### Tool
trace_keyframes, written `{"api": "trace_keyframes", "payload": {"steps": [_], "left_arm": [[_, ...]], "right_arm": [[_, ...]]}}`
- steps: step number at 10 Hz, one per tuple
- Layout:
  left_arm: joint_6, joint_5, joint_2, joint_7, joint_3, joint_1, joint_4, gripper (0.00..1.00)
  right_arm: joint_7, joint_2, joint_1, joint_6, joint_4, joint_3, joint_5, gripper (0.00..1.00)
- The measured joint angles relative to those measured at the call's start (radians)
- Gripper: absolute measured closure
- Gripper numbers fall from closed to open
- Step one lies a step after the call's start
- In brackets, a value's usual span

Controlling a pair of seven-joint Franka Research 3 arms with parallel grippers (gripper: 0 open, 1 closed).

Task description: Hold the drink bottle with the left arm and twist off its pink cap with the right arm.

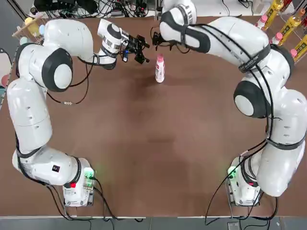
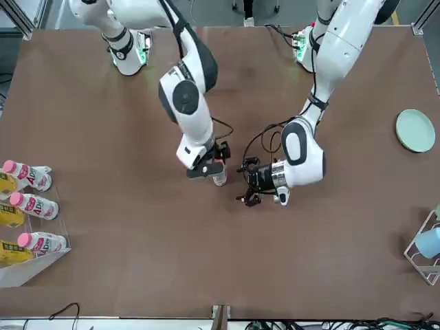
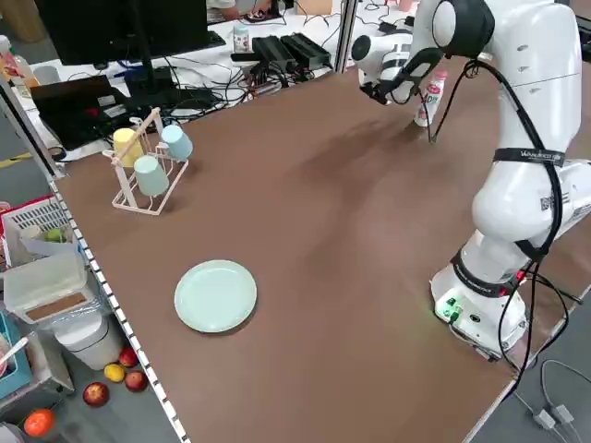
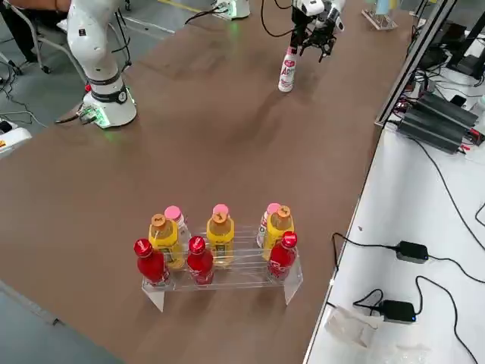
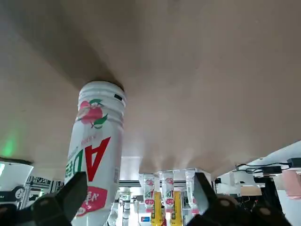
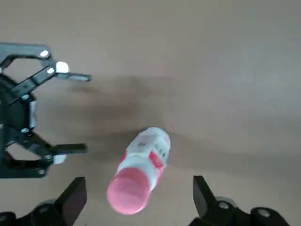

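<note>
Bottle: a small slim white plastic drink bottle (image 1: 159, 70) with a red-and-green label stands upright on the brown table (image 1: 153, 143), toward its far edge, near the middle. Its round pink cap (image 6: 128, 191) is on. The left gripper (image 1: 140, 49), fingers spread, hangs level just to the bottle's left, apart from it. The right gripper (image 2: 210, 167), fingers also spread, hovers above the cap, holding nothing.
</note>
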Motion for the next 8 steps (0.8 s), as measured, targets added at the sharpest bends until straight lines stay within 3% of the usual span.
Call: {"api": "trace_keyframes", "payload": {"steps": [4,8], "left_arm": [[0.008,-0.001,0.029,0.048,0.0,-0.011,0.004,0.0],[0.008,-0.018,0.052,0.127,0.0,-0.025,0.013,0.0]], "right_arm": [[0.035,0.006,0.015,0.003,-0.01,-0.01,-0.004,0.03],[0.036,0.007,0.013,0.004,-0.024,-0.015,-0.004,0.19]]}}
